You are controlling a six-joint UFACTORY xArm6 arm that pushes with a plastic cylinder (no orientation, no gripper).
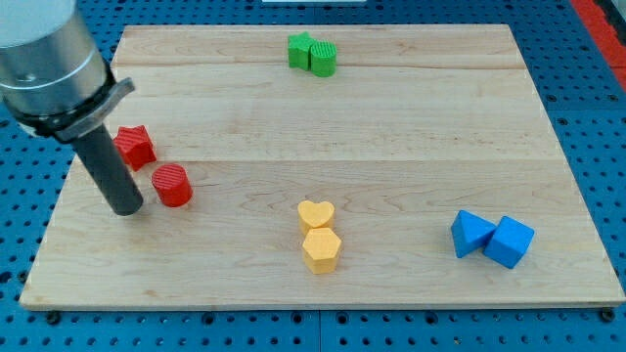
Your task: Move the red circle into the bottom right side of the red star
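Observation:
The red circle [172, 185] lies on the wooden board at the view's left, just below and right of the red star [135, 146], with a small gap between them. My tip [127, 208] rests on the board just left of the red circle and below the red star. The rod and the arm above it cover part of the star's left side.
A green star [300, 50] and a green circle [324, 58] touch at the view's top centre. A yellow heart [316, 215] sits above a yellow hexagon [321, 249] at bottom centre. Two blue blocks [492, 238] lie at bottom right. The board's left edge [61, 196] is near my tip.

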